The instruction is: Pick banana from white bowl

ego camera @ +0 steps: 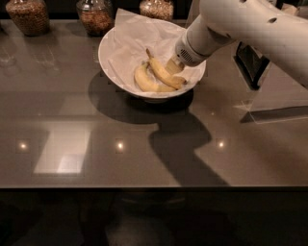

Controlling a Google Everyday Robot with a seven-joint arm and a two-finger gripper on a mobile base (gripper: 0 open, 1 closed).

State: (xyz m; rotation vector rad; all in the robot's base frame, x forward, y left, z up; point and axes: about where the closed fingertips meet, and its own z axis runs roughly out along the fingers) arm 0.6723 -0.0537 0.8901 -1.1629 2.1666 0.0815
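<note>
The white bowl (107, 65) stands on the dark table, lined with crumpled white paper (132, 33). Two yellow bananas lie in it. The longer, straighter banana (165, 73) has a thin stem pointing up-left, and its right end lies under my gripper. A shorter curved banana (144, 82) lies just left of it. My gripper (174, 66) reaches into the bowl from the right, down at the longer banana's right end. The white wrist (195, 43) covers most of it.
Three glass jars of grain stand along the back edge (28, 14) (95, 15) (156, 8). My white arm (250, 24) spans the upper right. A dark object (250, 62) stands at the right behind it. The glossy table (96, 144) reflects lights in front.
</note>
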